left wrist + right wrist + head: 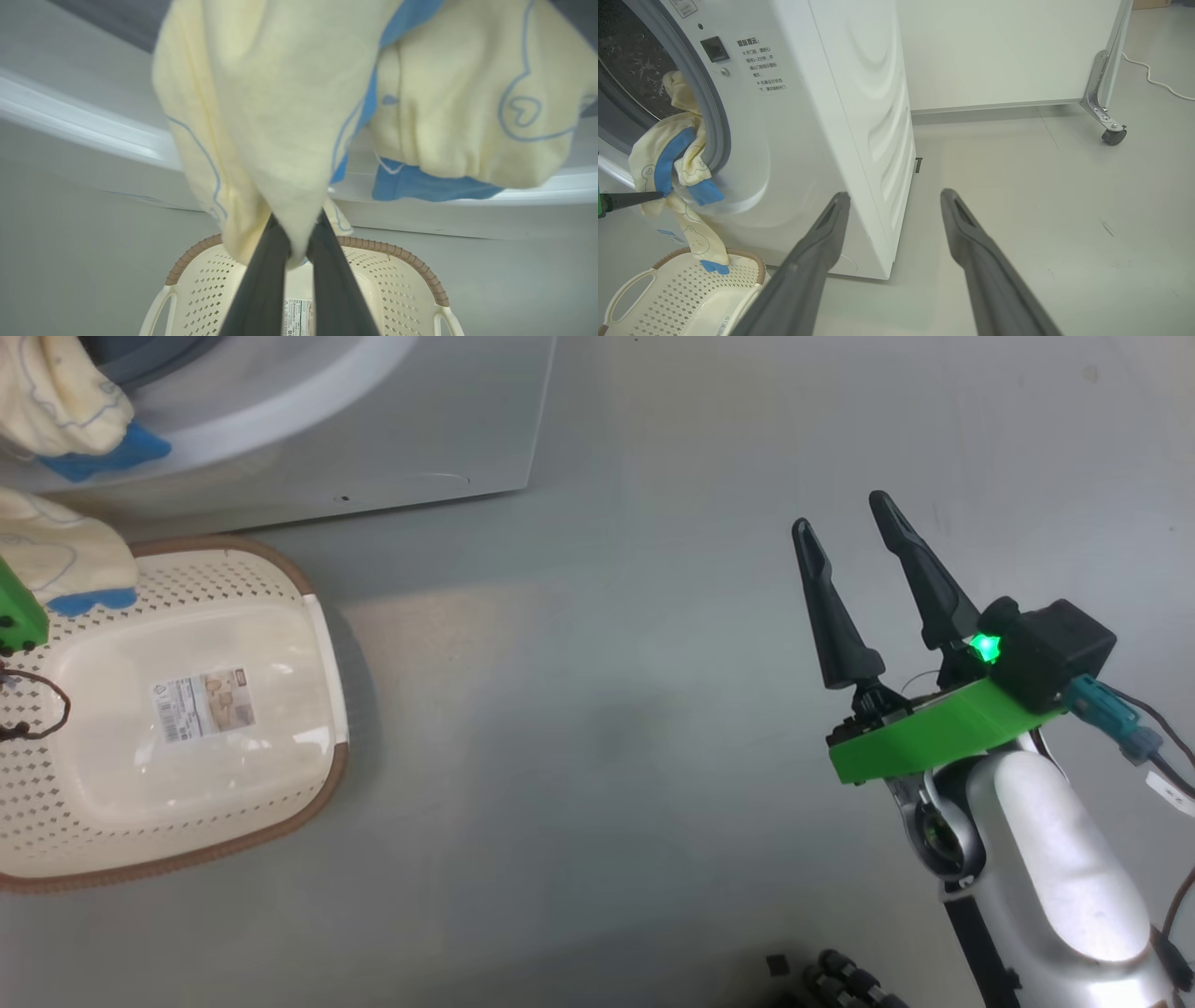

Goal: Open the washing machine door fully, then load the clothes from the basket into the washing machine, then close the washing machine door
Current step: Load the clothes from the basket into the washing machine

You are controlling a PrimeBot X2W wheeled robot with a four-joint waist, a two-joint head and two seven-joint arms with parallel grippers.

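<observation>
The clothes (668, 163), cream-yellow with blue lines and blue trim, hang out of the washing machine (822, 116) over its grey gasket. One strip dangles down to the basket (752, 268). My left gripper (299, 224) is shut on a fold of the clothes (289, 116), just above the basket (392, 254) and in front of the machine's opening. The basket (280, 569) stands on the floor against the washing machine (420, 429), its labelled base bare. My right gripper (840, 513) hovers open and holds nothing, well to the right over the floor. The washing machine door is out of view.
Right of the machine lies open grey floor. Behind it stands a white panel on a metal bracket with a caster wheel (1113, 135). A white cable (1157, 81) trails on the floor at the far right.
</observation>
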